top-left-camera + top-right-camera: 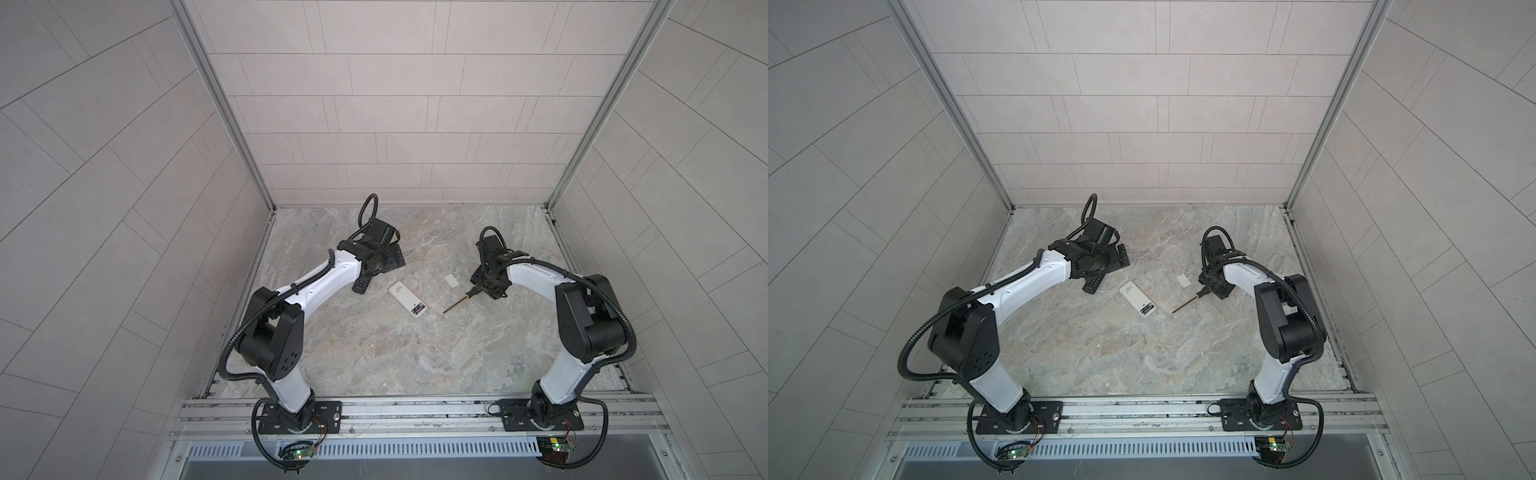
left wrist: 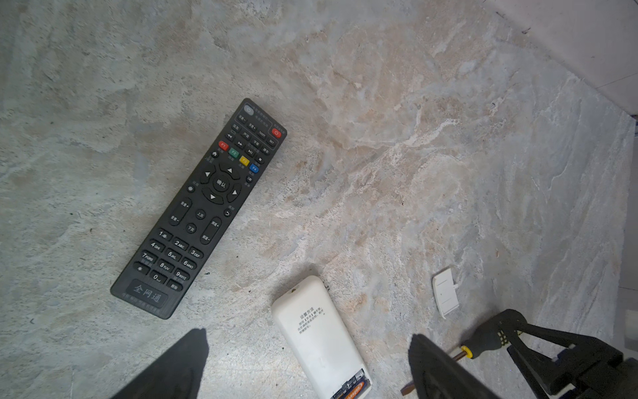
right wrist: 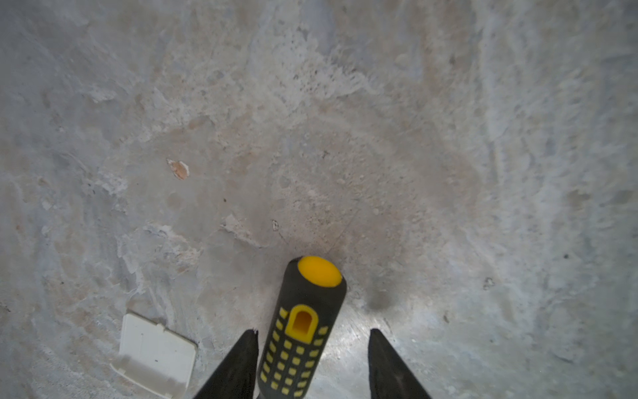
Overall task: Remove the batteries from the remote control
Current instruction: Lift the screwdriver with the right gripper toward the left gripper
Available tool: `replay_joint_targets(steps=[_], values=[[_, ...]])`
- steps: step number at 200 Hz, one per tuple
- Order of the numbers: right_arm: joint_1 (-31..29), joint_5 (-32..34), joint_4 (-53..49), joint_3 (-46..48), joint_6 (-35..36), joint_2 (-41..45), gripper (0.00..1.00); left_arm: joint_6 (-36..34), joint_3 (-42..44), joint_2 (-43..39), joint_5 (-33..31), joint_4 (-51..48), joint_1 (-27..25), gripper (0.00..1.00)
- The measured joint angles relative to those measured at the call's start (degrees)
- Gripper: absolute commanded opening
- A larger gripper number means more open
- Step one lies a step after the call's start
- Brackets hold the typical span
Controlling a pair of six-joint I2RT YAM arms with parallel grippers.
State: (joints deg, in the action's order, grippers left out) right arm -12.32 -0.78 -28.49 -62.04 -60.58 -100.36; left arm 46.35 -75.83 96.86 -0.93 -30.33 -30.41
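Note:
A white remote control (image 1: 408, 298) (image 2: 319, 340) lies back up in the middle of the table. Its end compartment is open, and a battery (image 2: 352, 393) with an orange label shows inside. A black remote (image 2: 198, 207) (image 1: 360, 286) lies face up beside it, partly under my left arm. My left gripper (image 2: 309, 332) (image 1: 388, 262) hangs open above the white remote, touching nothing. My right gripper (image 3: 314, 331) (image 1: 484, 286) straddles the black-and-yellow screwdriver handle (image 3: 305, 331). One finger touches the handle and a gap remains at the other.
A small white cover piece (image 1: 451, 280) (image 3: 155, 352) lies on the marble table between the white remote and my right gripper. The screwdriver's shaft (image 1: 455, 304) points toward the white remote. Tiled walls enclose the table on three sides.

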Motion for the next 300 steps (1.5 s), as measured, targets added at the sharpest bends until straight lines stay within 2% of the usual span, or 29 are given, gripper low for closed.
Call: replay_joint_targets(steps=[105, 143, 170, 211, 260, 300], values=[[-0.1, -0.1, 2.0, -0.5, -0.9, -2.1, 0.27, -1.6, 0.0, 1.1, 2.7, 0.0, 0.0, 0.93], [-0.2, -0.7, 4.4, 0.5, -0.2, -1.6, 0.24, -4.3, 0.0, 1.1, 5.8, 0.1, 0.0, 0.83], [-0.2, -3.1, 8.6, 3.5, 2.4, 3.1, 0.24, -8.6, -0.1, 1.1, 9.2, 0.8, -1.5, 0.78], [-0.2, -10.1, 17.7, 6.7, 8.0, 13.9, 0.27, -15.1, -2.3, 1.5, 15.1, 2.7, -7.7, 0.73], [-1.0, -17.0, 25.9, 12.7, 11.6, 24.0, 0.28, -17.0, -2.7, 2.2, 23.7, 12.0, -12.7, 0.64], [-2.4, -16.2, 23.9, 12.8, 12.5, 28.1, 0.26, -18.9, -4.0, 3.1, 21.9, 13.9, -15.8, 0.64]])
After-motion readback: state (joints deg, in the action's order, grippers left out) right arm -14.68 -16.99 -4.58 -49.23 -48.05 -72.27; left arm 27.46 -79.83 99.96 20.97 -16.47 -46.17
